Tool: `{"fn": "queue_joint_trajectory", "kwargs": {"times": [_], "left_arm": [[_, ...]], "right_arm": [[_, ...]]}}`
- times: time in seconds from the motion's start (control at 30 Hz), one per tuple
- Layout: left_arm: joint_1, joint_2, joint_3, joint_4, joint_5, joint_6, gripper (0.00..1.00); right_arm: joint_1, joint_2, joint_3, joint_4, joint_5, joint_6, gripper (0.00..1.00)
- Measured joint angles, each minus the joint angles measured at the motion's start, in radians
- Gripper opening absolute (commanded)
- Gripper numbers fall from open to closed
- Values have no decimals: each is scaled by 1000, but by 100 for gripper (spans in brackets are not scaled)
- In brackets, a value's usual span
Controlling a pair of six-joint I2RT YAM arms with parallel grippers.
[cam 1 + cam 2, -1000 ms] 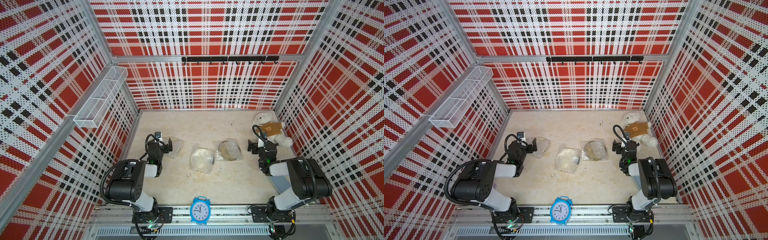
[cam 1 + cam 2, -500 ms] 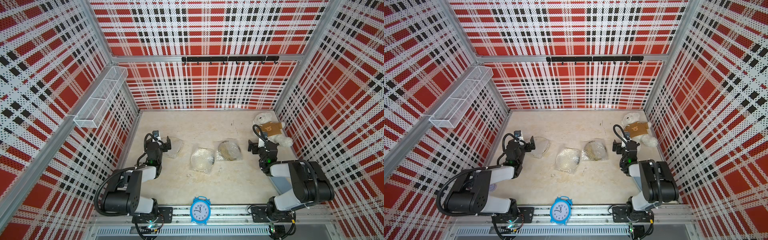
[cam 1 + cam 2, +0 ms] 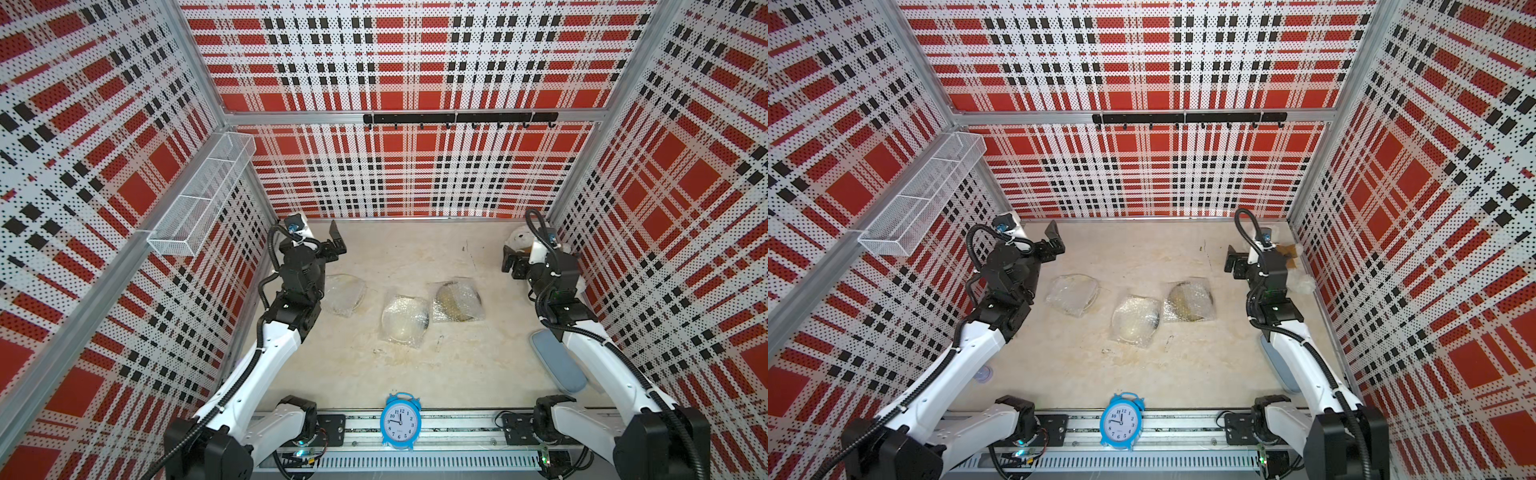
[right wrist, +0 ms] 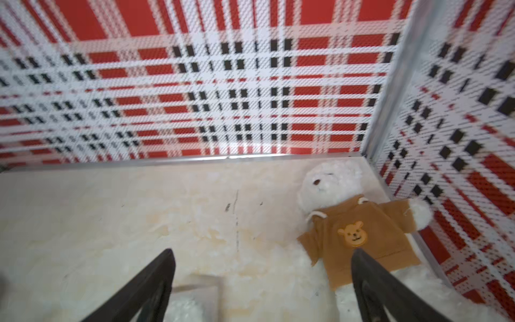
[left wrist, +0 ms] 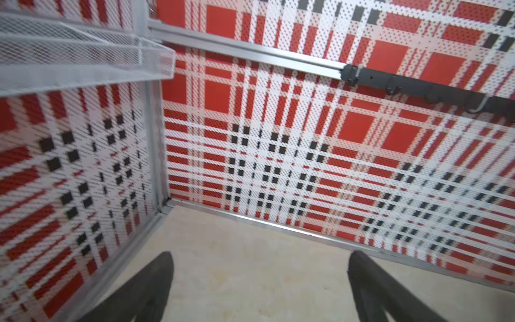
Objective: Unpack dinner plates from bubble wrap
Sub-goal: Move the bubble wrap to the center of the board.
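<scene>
Three dinner plates lie in a row mid-floor, each inside clear bubble wrap. The left bundle (image 3: 344,293) (image 3: 1073,293) and the middle one (image 3: 405,319) (image 3: 1136,319) show cream plates. The right bundle (image 3: 457,301) (image 3: 1190,300) holds a yellow plate with a dark rim. My left gripper (image 3: 332,243) (image 3: 1052,241) (image 5: 259,253) hangs open above the floor, behind the left bundle and facing the back corner. My right gripper (image 3: 509,264) (image 3: 1233,259) (image 4: 262,251) is open too, to the right of the yellow bundle. Neither holds anything.
A white teddy bear in a brown hoodie (image 4: 354,223) (image 3: 521,241) lies in the back right corner, just past my right gripper. A blue alarm clock (image 3: 401,419) stands at the front edge. A grey oval pad (image 3: 557,361) lies under the right arm. A wire basket (image 3: 203,199) hangs on the left wall.
Both arms have lifted and stretched out. The left gripper has risen from beside the left bundle toward the back wall. The right gripper has risen too. The bundles have not moved.
</scene>
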Motion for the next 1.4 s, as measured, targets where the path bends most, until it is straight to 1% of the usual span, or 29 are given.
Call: {"fn": "queue_joint_trajectory", "kwargs": {"times": [0.07,0.17,0.23,0.33,0.43,0.47,0.6,0.7,0.8,0.9,0.97,1.13,1.27,1.4], "left_arm": [[-38,24,35,-65,42,-43,99],[-140,81,107,-158,95,-79,99],[-218,116,144,-201,124,-95,99],[-308,151,159,-233,168,-122,99],[-363,194,159,-244,224,-168,99],[-369,210,155,-240,243,-189,99],[-357,270,127,-225,314,-274,99],[-333,319,122,-220,378,-325,99],[-287,369,122,-209,463,-385,99],[-251,420,122,-195,541,-439,99],[-243,453,122,-179,581,-473,99],[-274,520,125,-140,660,-544,99],[-294,555,135,-117,694,-586,100],[-302,579,153,-111,720,-604,98]], "right_arm": [[79,11,49,-111,53,-10,100],[174,23,104,-245,126,-14,100],[207,21,121,-320,159,-13,100],[229,21,127,-418,168,-8,100],[249,22,125,-503,172,-5,100],[253,22,123,-522,171,-2,100],[261,22,97,-566,155,16,90],[261,23,60,-583,138,29,80],[261,40,26,-591,126,47,77],[261,67,-5,-589,107,55,76],[261,81,-25,-580,93,61,75],[267,110,-42,-549,69,68,75],[276,130,-42,-518,61,65,78],[279,156,-42,-502,43,64,82]]}}
